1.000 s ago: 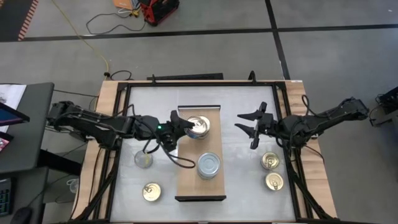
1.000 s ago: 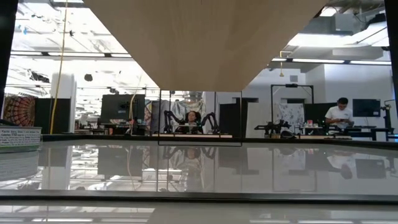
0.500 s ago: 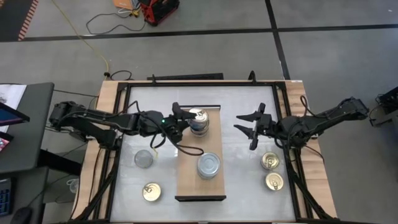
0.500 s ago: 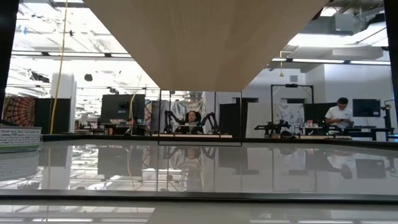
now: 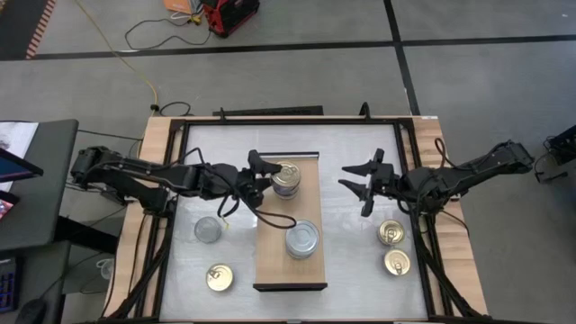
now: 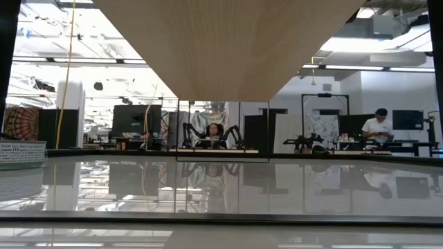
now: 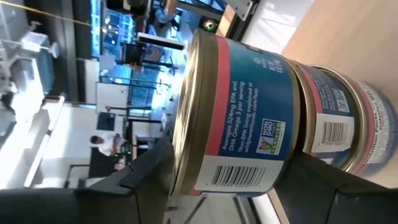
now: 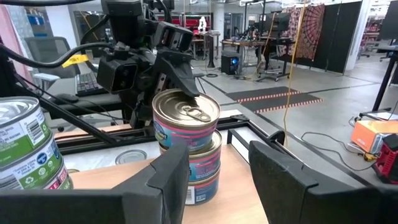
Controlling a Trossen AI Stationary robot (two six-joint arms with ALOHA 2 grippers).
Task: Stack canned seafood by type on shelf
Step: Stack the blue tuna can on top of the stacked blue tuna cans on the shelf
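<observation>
Shows the left gripper (image 5: pixel 263 175) at centre-left of the high view, fingers spread to either side of the top gold-lidded tin (image 5: pixel 286 171) of a stack on the upper part of the shelf (image 5: pixel 288 267). In the left wrist view, shows a gap at one finger (image 7: pixel 339 186); cannot tell whether the other touches the tin. Shows the right gripper (image 5: pixel 367 184) waiting right of the shelf, fingers parted and empty. For a clean release, judged best: open fully, then draw straight back and level, without brushing the rim, keeping the tin square on the one beneath. Shows a silver-lidded stack (image 5: pixel 302 238) lower on the shelf and four loose tins (image 5: pixel 208 229) on the table. Hard to make out: the height of either stack from above. Shows part of a tin but no gripper in the low view.
</observation>
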